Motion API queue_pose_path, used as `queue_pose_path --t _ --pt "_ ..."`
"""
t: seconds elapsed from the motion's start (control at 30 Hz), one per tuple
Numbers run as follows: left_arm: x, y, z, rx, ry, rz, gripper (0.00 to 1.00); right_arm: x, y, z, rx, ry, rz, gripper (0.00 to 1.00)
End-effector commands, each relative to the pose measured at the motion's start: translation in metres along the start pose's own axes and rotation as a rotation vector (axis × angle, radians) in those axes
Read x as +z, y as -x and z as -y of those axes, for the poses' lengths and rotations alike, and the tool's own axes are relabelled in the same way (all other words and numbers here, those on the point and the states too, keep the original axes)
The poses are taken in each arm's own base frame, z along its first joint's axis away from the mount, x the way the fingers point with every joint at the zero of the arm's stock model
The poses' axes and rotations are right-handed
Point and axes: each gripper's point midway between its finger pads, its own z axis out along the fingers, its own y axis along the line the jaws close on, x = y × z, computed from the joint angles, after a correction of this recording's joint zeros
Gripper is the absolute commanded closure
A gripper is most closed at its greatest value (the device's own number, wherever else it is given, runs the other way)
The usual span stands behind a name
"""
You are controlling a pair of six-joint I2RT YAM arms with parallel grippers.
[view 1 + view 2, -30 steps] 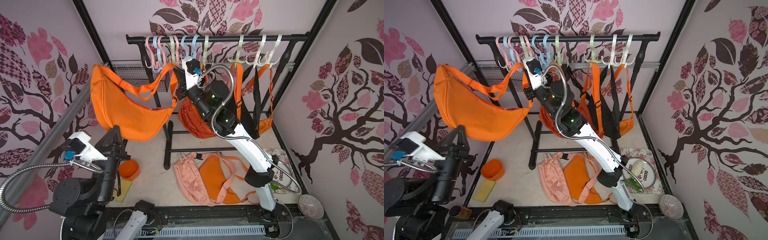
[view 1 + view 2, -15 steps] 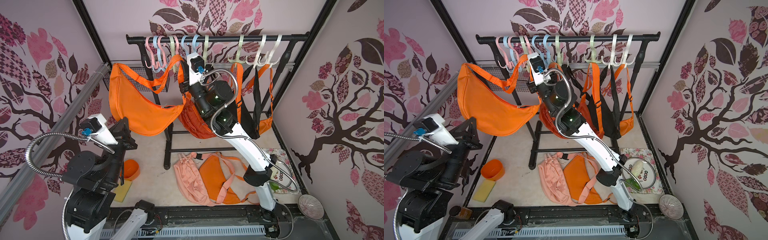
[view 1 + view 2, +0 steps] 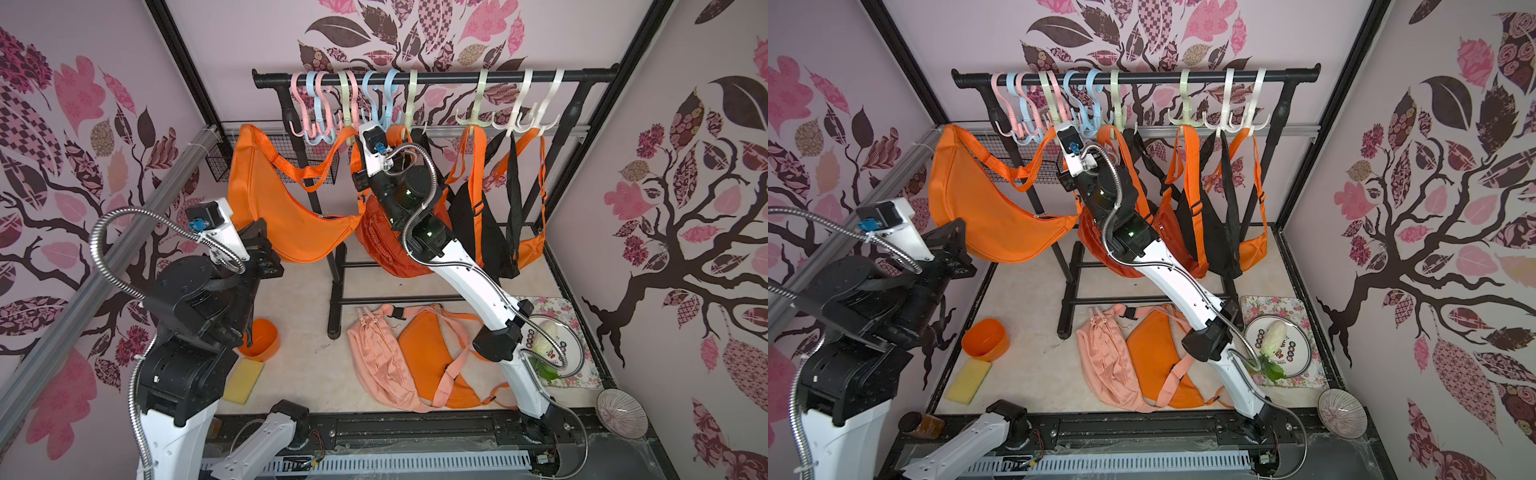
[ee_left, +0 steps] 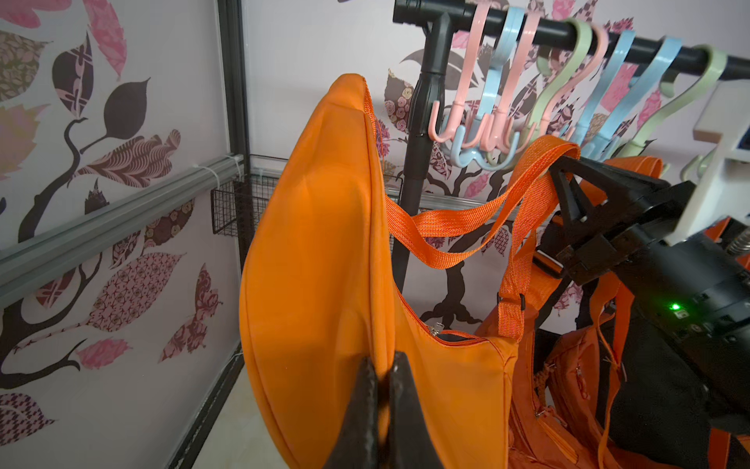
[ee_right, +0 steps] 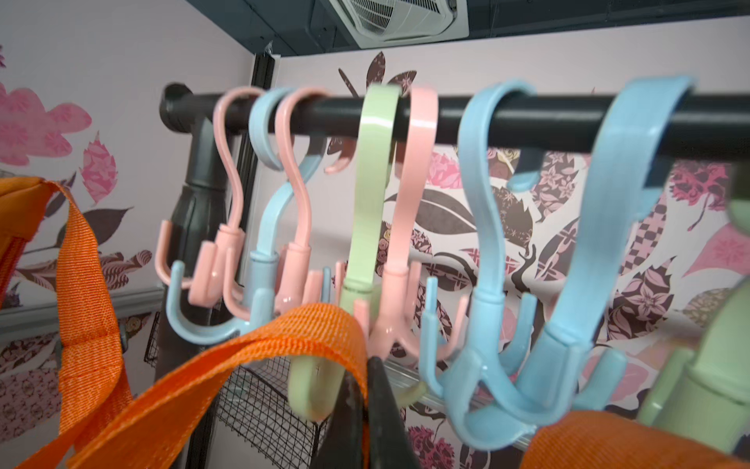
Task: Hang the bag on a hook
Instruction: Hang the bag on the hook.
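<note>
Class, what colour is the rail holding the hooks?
Black; the rail shows best in the right wrist view.

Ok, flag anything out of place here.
A pink bag and a small orange bag lie crumpled on the floor by the rack, overlapping. The large orange bag hangs slanted, apparently on no hook, body pinched by the left gripper, strap by the right gripper.

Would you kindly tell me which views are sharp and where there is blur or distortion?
Both top views are sharp, though the wide lens splays the frame posts; in the right wrist view the nearest blue hook and the green hook beside it are blurred; in the left wrist view the orange bag is crisp.
</note>
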Motion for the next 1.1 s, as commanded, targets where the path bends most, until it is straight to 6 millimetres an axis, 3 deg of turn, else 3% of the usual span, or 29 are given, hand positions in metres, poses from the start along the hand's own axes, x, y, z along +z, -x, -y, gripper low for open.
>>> queue_pose_path --t 0.0,0.47,0.63,0.87,0.93,0.97,1.03,1.07 --pt "0.004 -0.003 -0.004 0.014 0.032 -0.023 1.00 0.002 -0.027 0.006 -0.020 -0.018 -0.095 1.00" --pt "0.024 -0.047 0.004 0.033 0.011 -0.157 1.00 -0.014 -0.073 0.010 -0.061 -0.026 -0.315 1.00" --pt "0.022 -0.084 0.016 -0.033 -0.072 -0.201 1.00 -0.027 -0.077 0.042 -0.071 -0.109 -0.374 1.00" --pt "0.014 -0.142 0.034 -0.133 -0.205 -0.298 1.00 -0.059 -0.056 0.076 -0.098 -0.188 -0.362 1.00" --pt "0.010 -0.160 0.038 -0.162 -0.231 -0.334 0.98 -0.070 -0.054 0.080 -0.099 -0.188 -0.363 0.85" --pt "0.009 -0.167 0.038 -0.173 -0.235 -0.348 0.91 -0.075 -0.048 0.082 -0.092 -0.181 -0.353 0.75" --pt "0.006 -0.182 0.038 -0.202 -0.238 -0.378 0.64 -0.087 -0.041 0.081 -0.068 -0.144 -0.341 0.53" --pt "0.005 -0.190 0.038 -0.214 -0.237 -0.396 0.55 -0.094 -0.038 0.081 -0.052 -0.132 -0.338 0.45"
